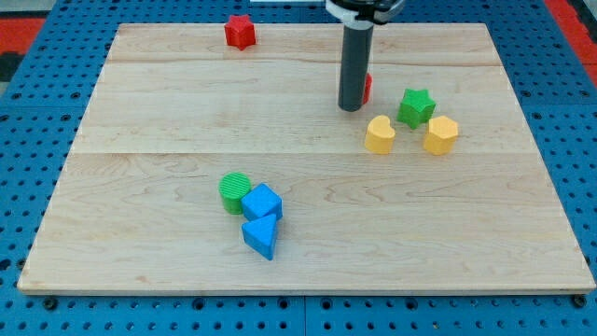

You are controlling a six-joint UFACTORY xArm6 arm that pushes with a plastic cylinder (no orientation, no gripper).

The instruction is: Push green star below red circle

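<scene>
The green star [416, 106] lies right of the board's centre, in its upper half. The red circle [367, 89] is just to its left, mostly hidden behind my dark rod; only a thin red sliver shows. My tip [351, 108] rests on the board at the red circle's left side, about 70 px left of the green star. The star is a little lower in the view than the circle and to its right.
A yellow heart [379, 134] and a yellow hexagon [440, 135] lie just below the star. A red star [240, 32] sits at the top edge. A green cylinder [233, 189], blue cube [262, 203] and blue triangle [261, 235] cluster at lower left.
</scene>
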